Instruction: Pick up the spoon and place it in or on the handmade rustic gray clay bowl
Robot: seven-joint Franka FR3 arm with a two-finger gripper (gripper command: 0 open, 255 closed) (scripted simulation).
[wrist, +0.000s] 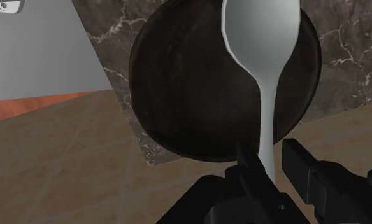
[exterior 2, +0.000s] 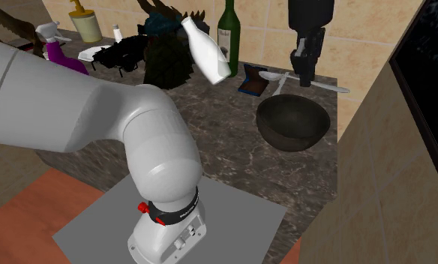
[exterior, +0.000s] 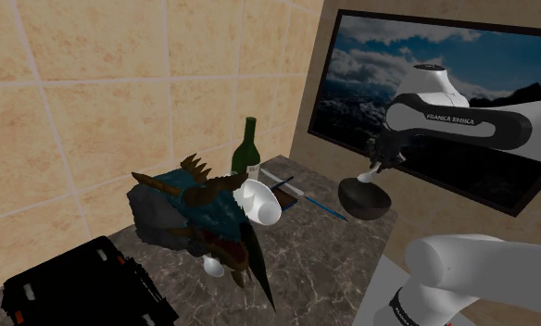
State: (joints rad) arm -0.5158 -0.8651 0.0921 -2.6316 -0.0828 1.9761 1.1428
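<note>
My gripper (exterior: 380, 165) hangs above the dark grey bowl (exterior: 366, 202), shut on the handle of a white spoon (exterior: 365, 178). In the wrist view the spoon (wrist: 261, 38) reaches out from between the fingers (wrist: 250, 170), and its head lies over the bowl's round opening (wrist: 178, 95). From the second exterior view the gripper (exterior 2: 306, 79) stands just behind the bowl (exterior 2: 292, 120), with the spoon (exterior 2: 270, 75) crosswise in it, clear of the rim. The bowl rests on the marbled counter near its edge.
A green bottle (exterior: 249, 148), a tilted white vase (exterior: 259, 202) and a dark spiky figure (exterior: 190, 208) crowd the counter at the shoulder view's left of the bowl. A blue stick (exterior: 322, 209) lies near the bowl. A framed picture (exterior: 426, 102) hangs behind the arm.
</note>
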